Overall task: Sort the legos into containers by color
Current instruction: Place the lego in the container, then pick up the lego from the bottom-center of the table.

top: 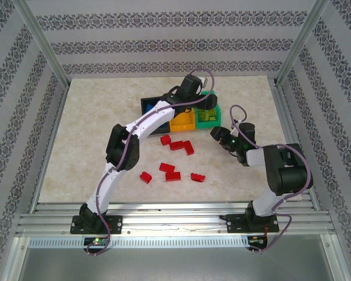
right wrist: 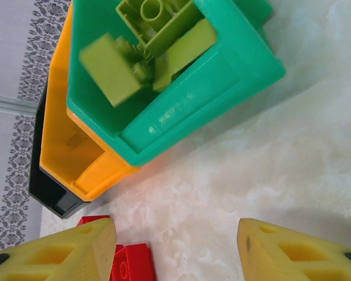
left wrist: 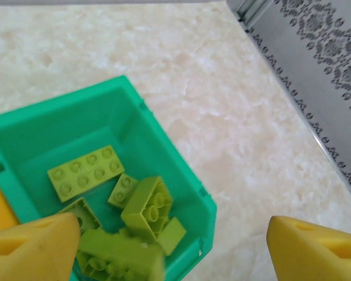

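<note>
Several red legos (top: 173, 175) lay in the middle of the top view. The left gripper (left wrist: 172, 234) stood open over the green bin (left wrist: 169, 146), with a blurred lime brick (left wrist: 120, 257) at lower left. The right gripper (right wrist: 176, 234), open and empty, hung near. Hard, glossy, studded plastic could bounce over the smooth rim.

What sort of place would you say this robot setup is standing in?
Most likely a lab robot cell rather than a home: an aluminium frame carries patterned wall panels around a marble-look table, with a left arm and right arm bolted to a rail at its near edge.
</note>
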